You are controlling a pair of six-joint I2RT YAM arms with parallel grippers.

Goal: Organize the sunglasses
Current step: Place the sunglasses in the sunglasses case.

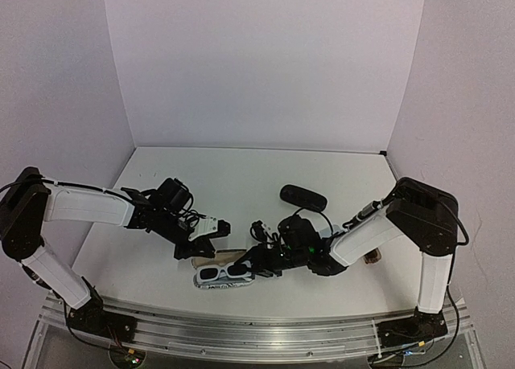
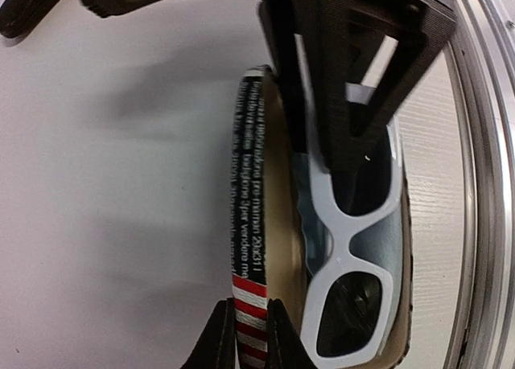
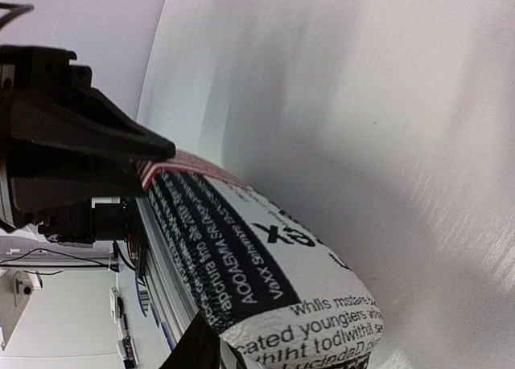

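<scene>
The white sunglasses (image 1: 225, 274) (image 2: 350, 248) lie lens-up inside an open print-patterned case (image 1: 211, 259) (image 2: 249, 184) near the table's front edge. Under them is a light-blue cloth (image 2: 394, 224). My left gripper (image 1: 201, 247) (image 2: 249, 309) is shut on the red-and-white striped rim of the case's raised lid. My right gripper (image 1: 259, 260) reaches in from the other end, over the sunglasses. In the right wrist view the printed lid (image 3: 257, 256) fills the space by my one visible finger (image 3: 191, 349). A small brown object (image 1: 372, 258), perhaps the brown sunglasses, peeks from behind my right forearm.
A black oblong case (image 1: 303, 197) lies on the white table (image 1: 241, 176) behind the right arm. The metal rail (image 1: 265, 325) runs along the front edge, close to the open case. Lilac walls close in the back and both sides.
</scene>
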